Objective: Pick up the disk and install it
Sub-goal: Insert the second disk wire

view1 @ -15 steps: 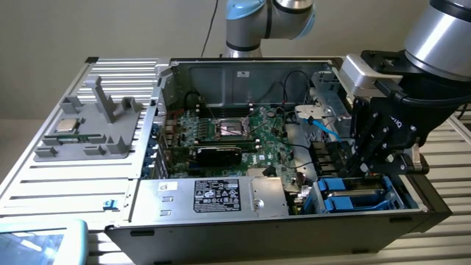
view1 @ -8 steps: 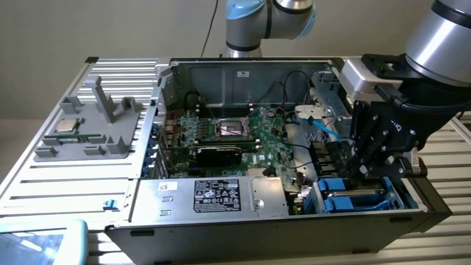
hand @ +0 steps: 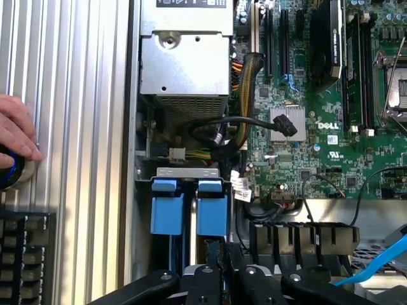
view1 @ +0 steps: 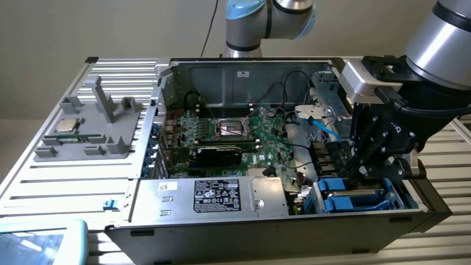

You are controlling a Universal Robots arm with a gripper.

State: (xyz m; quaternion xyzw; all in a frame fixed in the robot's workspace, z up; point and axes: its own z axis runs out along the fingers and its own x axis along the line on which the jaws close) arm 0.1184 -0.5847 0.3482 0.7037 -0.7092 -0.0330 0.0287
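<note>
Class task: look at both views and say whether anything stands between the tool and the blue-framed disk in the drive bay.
Nothing visible does. The tool is down inside the computer case, directly at the disk, whose blue carrier sits in the drive bay. In the wrist view the fingertips meet the blue carrier tabs with no cable or part between.

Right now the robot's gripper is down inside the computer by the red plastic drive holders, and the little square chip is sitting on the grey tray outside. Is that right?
Not quite: the drive holders are bright blue, not red, as the exterior view shows. The gripper is down inside the computer by them, and the little square chip does sit on the grey tray outside.
</note>
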